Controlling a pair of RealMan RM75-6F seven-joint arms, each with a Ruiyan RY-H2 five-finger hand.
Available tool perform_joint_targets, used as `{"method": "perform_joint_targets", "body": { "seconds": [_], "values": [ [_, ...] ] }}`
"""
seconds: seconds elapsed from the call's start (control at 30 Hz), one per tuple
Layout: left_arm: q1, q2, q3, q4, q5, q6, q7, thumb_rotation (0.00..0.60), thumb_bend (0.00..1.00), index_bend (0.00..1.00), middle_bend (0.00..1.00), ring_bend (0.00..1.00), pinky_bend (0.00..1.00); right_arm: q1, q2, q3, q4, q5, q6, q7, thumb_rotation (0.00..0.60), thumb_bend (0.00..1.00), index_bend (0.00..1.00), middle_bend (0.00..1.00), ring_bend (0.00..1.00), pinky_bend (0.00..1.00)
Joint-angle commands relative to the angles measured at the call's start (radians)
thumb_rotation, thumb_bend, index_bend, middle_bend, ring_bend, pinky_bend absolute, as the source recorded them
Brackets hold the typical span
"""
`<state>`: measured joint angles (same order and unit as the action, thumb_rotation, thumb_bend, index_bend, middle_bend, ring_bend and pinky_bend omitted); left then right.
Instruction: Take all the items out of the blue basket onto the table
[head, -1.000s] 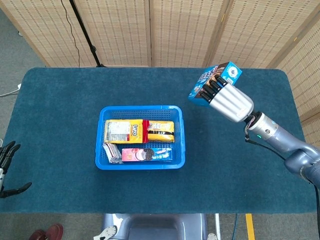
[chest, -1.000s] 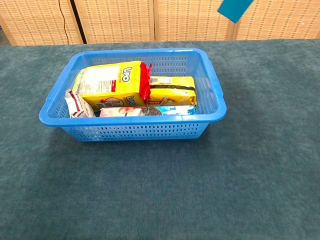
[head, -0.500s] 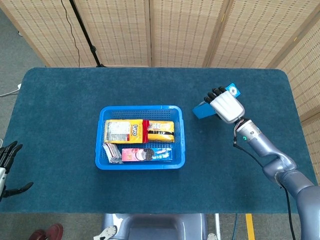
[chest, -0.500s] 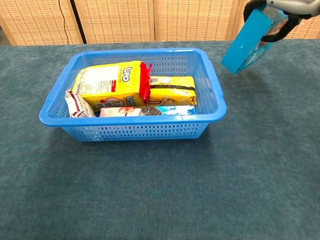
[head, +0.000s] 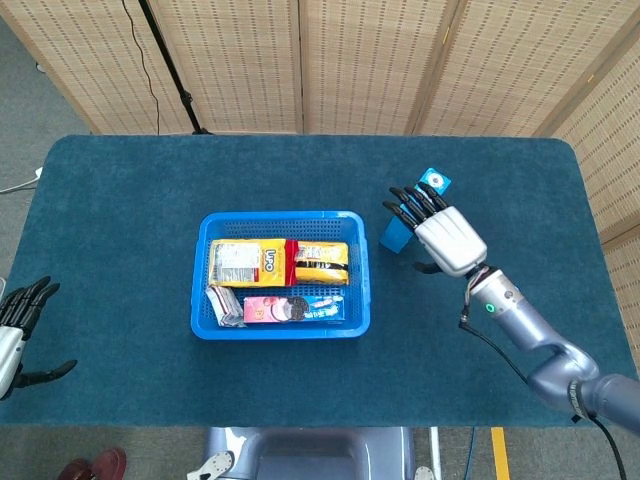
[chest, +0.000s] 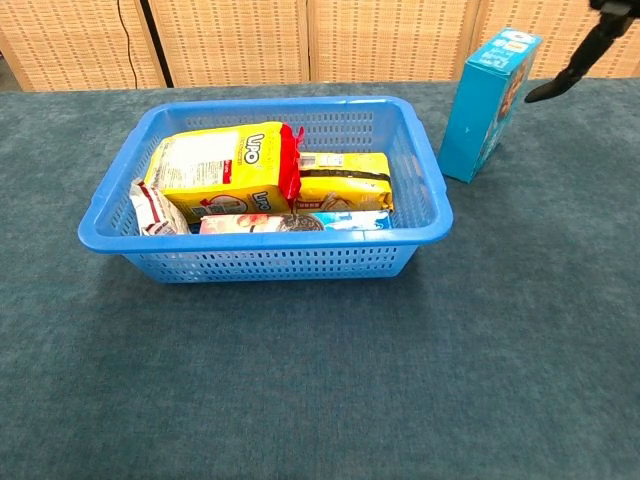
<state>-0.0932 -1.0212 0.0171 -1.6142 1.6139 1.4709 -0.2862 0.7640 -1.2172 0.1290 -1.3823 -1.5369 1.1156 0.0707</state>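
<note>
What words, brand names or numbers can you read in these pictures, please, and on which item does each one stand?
"Lipo": on the yellow snack bag in the blue basket.
Pink and blue cookie pack: print too small to read.
Yellow and black packet: label blurred, unreadable.
Small red and white packet: unreadable.
Blue box standing on the table: only a round emblem shows; no legible words.

The right robot hand (head: 448, 236) hides part of the blue box (head: 398, 236).
</note>
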Motion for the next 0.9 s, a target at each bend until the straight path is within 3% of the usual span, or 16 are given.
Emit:
{"method": "perform_joint_targets", "body": {
  "seconds": [0.03,0.17,0.27,0.5,0.73,0.8,0.9],
  "values": [
    [-0.035,0.006,-0.012,-0.009,0.023,-0.023,-0.011,0.6,0.02,0.0,0.0,0.0,0.0,-0.114,0.119,-0.004,-0.142,-0.021,0.156,-0.018,0.6,0.0,0.0,0.0,0.0,0.0],
    [-0.088,0.021,-0.029,-0.027,0.046,-0.064,-0.024,0.6,0.02,0.0,0.0,0.0,0.0,-0.186,0.152,-0.02,-0.175,-0.041,0.251,-0.003,0.6,0.0,0.0,0.0,0.0,0.0],
    [-0.174,0.041,-0.06,-0.07,0.08,-0.13,-0.054,0.6,0.0,0.0,0.0,0.0,0.0,-0.274,0.187,-0.066,-0.18,-0.073,0.333,0.041,0.6,0.0,0.0,0.0,0.0,0.0],
    [-0.296,0.064,-0.087,-0.142,0.084,-0.272,-0.045,0.6,0.0,0.0,0.0,0.0,0.0,-0.363,0.165,-0.125,-0.072,-0.14,0.416,0.079,0.6,0.0,0.0,0.0,0.0,0.0],
    [-0.395,0.034,-0.137,-0.217,-0.074,-0.447,0.137,0.6,0.0,0.0,0.0,0.0,0.0,-0.458,0.107,-0.153,0.031,-0.118,0.482,0.183,0.6,0.0,0.0,0.0,0.0,0.0],
    [-0.46,-0.032,-0.178,-0.193,-0.164,-0.519,0.228,0.6,0.0,0.0,0.0,0.0,0.0,-0.519,0.084,-0.168,0.046,-0.095,0.523,0.225,0.6,0.0,0.0,0.0,0.0,0.0],
    [-0.498,-0.1,-0.205,-0.169,-0.252,-0.541,0.312,0.6,0.0,0.0,0.0,0.0,0.0,-0.552,0.063,-0.164,0.063,-0.082,0.551,0.266,0.6,0.0,0.0,0.0,0.0,0.0]
  ]
}}
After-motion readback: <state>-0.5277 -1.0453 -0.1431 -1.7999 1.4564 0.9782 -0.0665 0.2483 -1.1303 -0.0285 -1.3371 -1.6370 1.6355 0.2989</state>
